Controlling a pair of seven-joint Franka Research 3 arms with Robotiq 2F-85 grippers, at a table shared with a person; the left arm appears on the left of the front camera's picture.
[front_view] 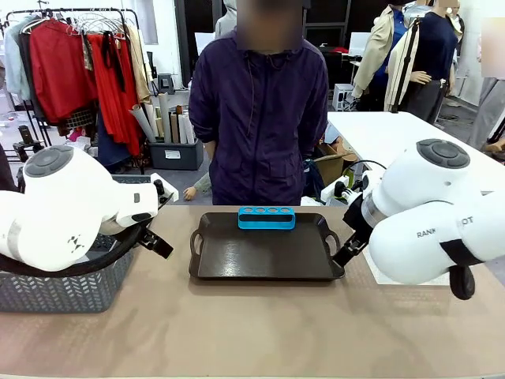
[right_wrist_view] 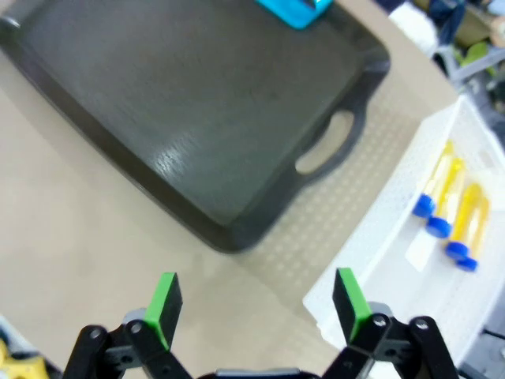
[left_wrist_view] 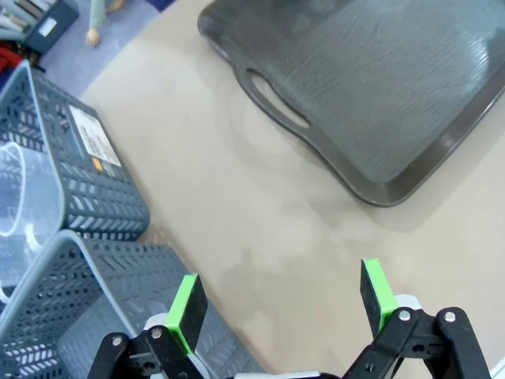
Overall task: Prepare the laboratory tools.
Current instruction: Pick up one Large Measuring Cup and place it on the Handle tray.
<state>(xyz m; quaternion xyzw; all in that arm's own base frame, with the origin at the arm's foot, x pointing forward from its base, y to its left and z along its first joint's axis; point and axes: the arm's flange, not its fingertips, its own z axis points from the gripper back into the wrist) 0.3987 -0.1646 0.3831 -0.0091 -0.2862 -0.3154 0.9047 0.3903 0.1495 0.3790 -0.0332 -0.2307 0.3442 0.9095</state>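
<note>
Front view: a small blue rack (front_view: 267,217) is sitting empty at the far edge of a dark tray (front_view: 260,260).

Left wrist view: the left gripper (left_wrist_view: 282,304), fingers apart and empty, is hovering beside grey mesh baskets (left_wrist_view: 95,205). One is holding a clear beaker (left_wrist_view: 24,205).

Right wrist view: the right gripper (right_wrist_view: 256,304), fingers spread and empty, is hanging near a white lattice basket (right_wrist_view: 371,268) holding yellow test tubes (right_wrist_view: 450,209). Gripping one tube across its middle, clear of its neighbours, would probably be the best way to pick it up.
</note>
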